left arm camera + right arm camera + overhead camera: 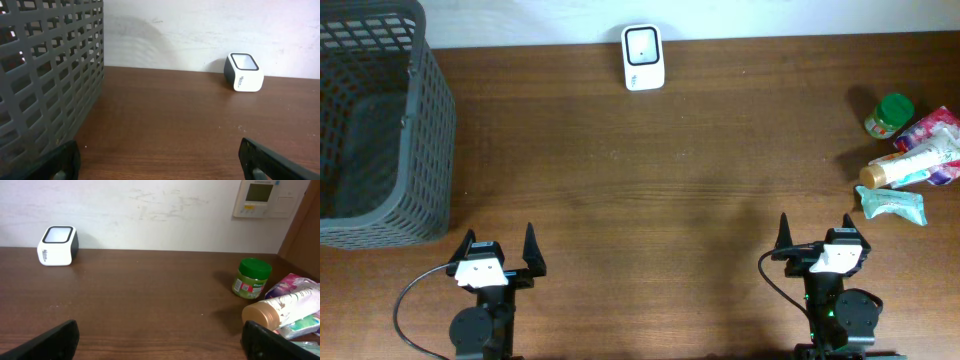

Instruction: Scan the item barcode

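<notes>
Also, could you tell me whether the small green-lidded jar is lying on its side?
No, the small green-lidded jar stands upright on the brown wooden table, lid uppermost.

The basket (432, 150) along the table's left edge runs off the overhead view's left and top borders. At the table's right edge, the pink packet (940, 128) is cut by the frame and partly covered by the tube (912, 165). Lettering on the scanner (243, 73) and the label on the green-lidded jar (251, 277) are too small to read.
</notes>
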